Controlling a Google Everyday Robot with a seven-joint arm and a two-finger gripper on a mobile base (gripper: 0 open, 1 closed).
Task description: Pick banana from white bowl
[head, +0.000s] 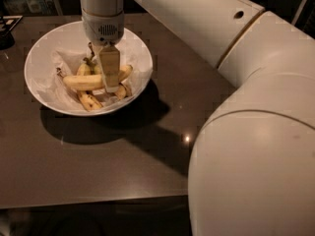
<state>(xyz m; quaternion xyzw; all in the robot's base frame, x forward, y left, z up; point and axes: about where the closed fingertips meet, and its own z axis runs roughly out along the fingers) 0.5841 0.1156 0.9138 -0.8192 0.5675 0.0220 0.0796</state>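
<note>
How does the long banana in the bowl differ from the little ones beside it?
The banana is longer, pale and smooth; the smaller bananas are stubby and brown-spotted. It lies crosswise beneath the gripper; they sit toward the near rim of the white bowl. Both rest on white paper.

A dark, glossy brown table (98,176) catches a small light glint (186,138).
</note>
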